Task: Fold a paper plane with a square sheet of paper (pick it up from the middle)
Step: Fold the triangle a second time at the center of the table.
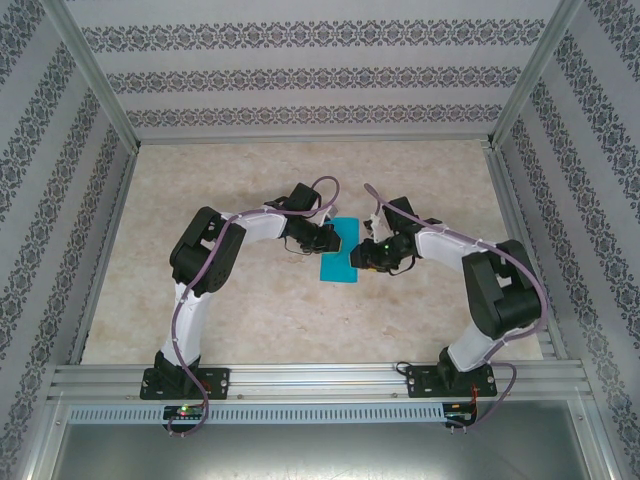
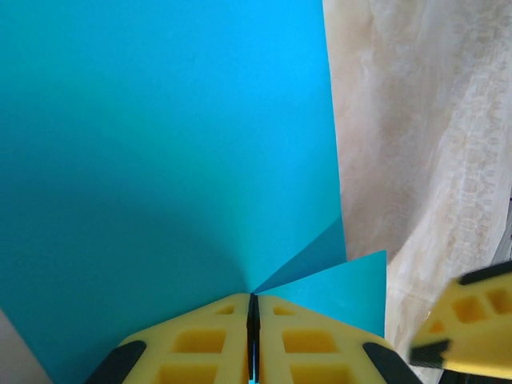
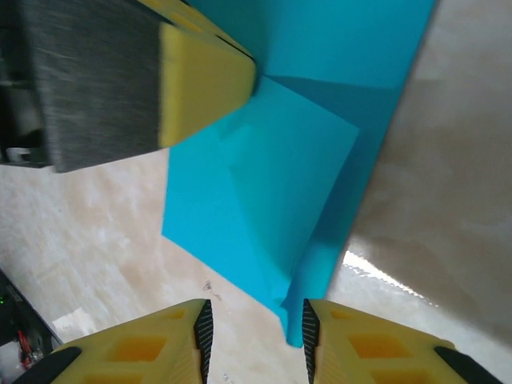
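Teal paper (image 1: 338,252), lying mid table (image 1: 250,330), corner fold in hand: left gripper (image 2: 253,300) is clamping its edge, right gripper (image 3: 256,320) is standing narrowly open at the corner, seemingly not gripping; next move is needing a firm crease.

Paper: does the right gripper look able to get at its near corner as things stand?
Probably yes. The right gripper is open; a corner of the paper points into the gap between its fingers, nothing blocking. The left gripper pinches the paper farther along, to one side.
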You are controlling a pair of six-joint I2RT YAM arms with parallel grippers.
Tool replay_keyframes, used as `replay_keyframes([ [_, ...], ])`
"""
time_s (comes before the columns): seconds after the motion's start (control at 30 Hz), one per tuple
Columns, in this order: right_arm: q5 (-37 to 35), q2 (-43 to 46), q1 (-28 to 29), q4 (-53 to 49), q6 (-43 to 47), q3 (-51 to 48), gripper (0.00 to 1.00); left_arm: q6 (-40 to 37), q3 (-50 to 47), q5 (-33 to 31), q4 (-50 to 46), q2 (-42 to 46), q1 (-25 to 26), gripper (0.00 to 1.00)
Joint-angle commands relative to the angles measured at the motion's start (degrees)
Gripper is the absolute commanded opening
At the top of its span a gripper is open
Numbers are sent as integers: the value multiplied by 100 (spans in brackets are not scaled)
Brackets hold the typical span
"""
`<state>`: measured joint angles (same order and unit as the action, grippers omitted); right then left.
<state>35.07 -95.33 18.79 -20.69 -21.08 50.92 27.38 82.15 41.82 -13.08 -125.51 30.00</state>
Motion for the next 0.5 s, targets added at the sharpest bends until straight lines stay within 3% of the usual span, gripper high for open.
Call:
replay_keyframes([
  [0.0, 218, -284, 48, 103, 23, 198, 37, -197, -261, -772, -587, -560, -96, 13],
  [0.27, 325, -487, 56, 238, 38, 268, 33, -189, -235, -737, -589, -593, -94, 13],
  [0.47, 317, -577, 46, 159, 138, 310, 21, -217, -235, -738, -628, -587, -94, 13],
])
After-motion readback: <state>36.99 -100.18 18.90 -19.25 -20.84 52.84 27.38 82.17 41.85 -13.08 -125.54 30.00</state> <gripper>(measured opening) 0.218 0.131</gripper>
